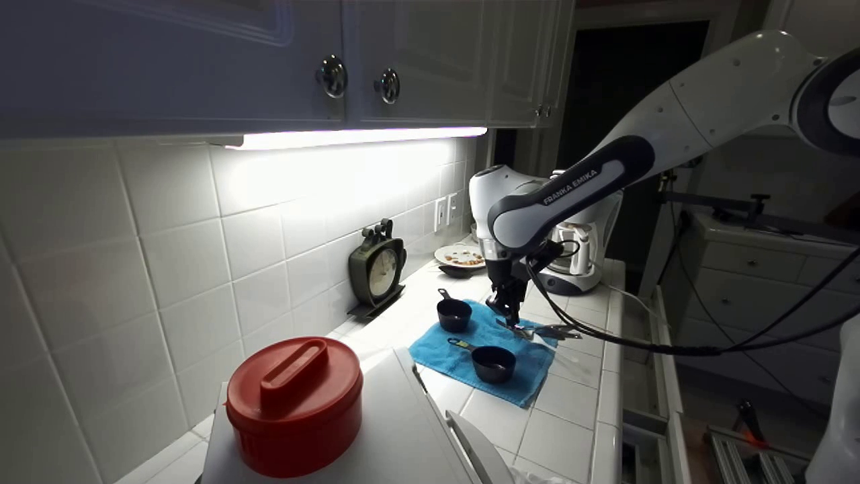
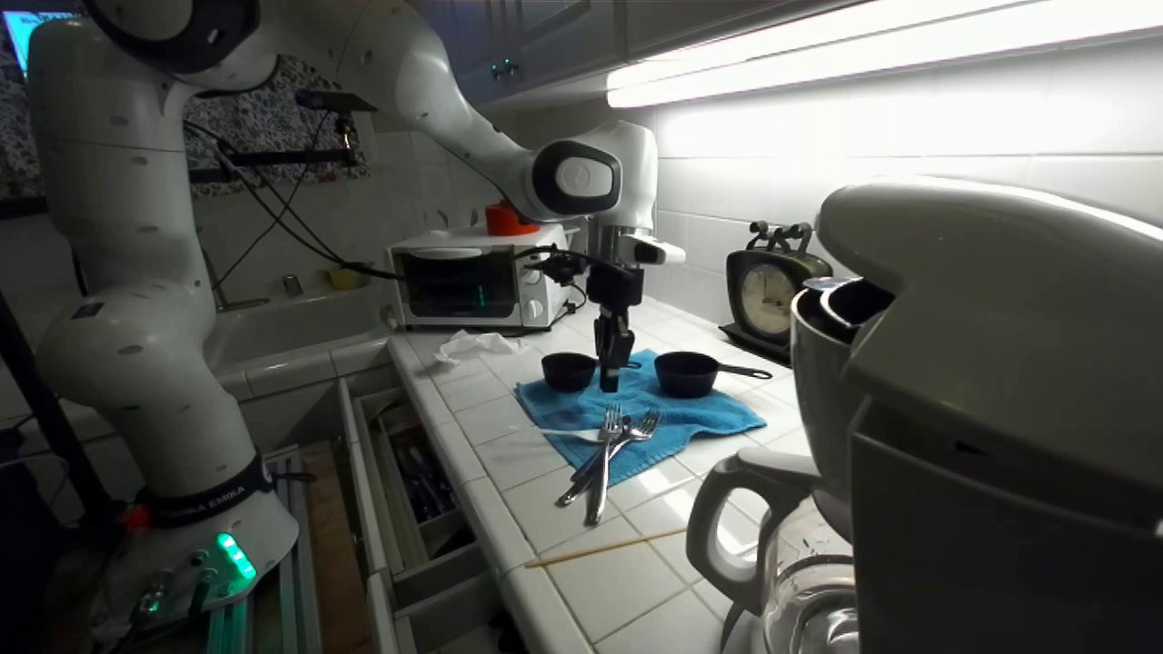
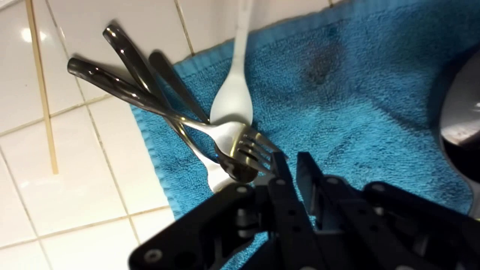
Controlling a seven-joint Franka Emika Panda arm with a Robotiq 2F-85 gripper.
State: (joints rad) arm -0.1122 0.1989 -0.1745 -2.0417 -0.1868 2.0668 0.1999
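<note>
My gripper [image 3: 290,157] points down over the blue towel [image 3: 318,116], with a narrow gap between its fingertips and nothing in the gap. It shows in both exterior views [image 1: 514,321] [image 2: 611,386]. A fork [image 3: 227,137] lies on top of a second fork [image 3: 215,174], a dark-looking spoon [image 3: 240,169] and a white spoon [image 3: 233,99]. The upper fork's tines are beside the left fingertip and partly behind it; I cannot tell whether they touch. Two black measuring cups [image 2: 568,371] [image 2: 686,374] stand on the towel near the gripper.
A thin wooden stick [image 2: 604,548] lies on the tiles. A white coffee maker [image 2: 999,318], a dark scale [image 1: 377,269], a plate [image 1: 440,255] and a toaster oven [image 2: 463,282] carrying a red container [image 1: 295,403] stand around. Cabinets [image 1: 416,60] hang above. A drawer [image 2: 422,472] is open.
</note>
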